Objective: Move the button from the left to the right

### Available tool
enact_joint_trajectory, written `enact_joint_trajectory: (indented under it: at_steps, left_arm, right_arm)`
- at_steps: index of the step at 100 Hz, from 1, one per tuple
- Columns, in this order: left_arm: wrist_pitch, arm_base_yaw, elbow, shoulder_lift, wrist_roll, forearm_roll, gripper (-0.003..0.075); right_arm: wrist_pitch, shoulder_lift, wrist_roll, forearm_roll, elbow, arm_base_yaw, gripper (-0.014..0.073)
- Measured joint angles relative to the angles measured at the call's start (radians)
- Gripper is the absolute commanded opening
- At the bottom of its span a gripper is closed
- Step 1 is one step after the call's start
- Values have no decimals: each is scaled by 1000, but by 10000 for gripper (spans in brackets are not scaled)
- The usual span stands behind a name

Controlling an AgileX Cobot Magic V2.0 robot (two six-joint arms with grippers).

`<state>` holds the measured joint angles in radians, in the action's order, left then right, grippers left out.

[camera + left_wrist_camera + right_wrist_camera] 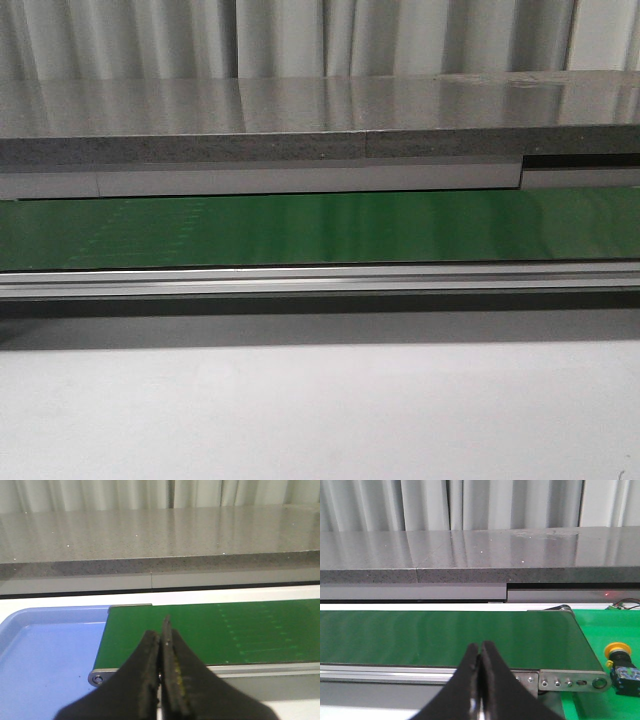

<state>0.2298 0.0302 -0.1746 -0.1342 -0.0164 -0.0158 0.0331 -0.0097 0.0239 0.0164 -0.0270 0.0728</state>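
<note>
- Button [621,666]: round orange-yellow mushroom cap on a black boxy body; small green and blue marks show on the body's face.
- Button location: on a bright green surface [600,707] just beyond the end of the conveyor belt [445,635], near the roller end plate [570,682]. It lies tilted, cap toward the belt.
- Left gripper [161,665]: fingers pressed together, nothing between them; it hangs above the opposite belt end, beside a blue tray [45,650].
- Right gripper [480,670]: fingers pressed together, holding nothing, above the belt's near rail; the button sits well apart from it.
- Front view: only the belt and a grey counter [300,110] behind it appear.
</note>
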Motion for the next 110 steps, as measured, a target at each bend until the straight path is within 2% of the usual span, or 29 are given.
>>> enact_joint_trajectory:
  at_steps: [10,34,61,110]
  left_arm:
    - [-30,0,45,39,-56,-40,-20]
    - [-94,0,167,138,-91,-56,-20]
    - [-191,0,170,138,-94,-58,-20]
    - [-195,0,170,138,-96,-58,-20]
  right_arm:
    - [0,0,0,0,0,0,-68]
    - [0,0,0,0,0,0,-68]
    - [-2,0,0,0,0,0,-68]
    - [-2,0,0,0,0,0,-68]
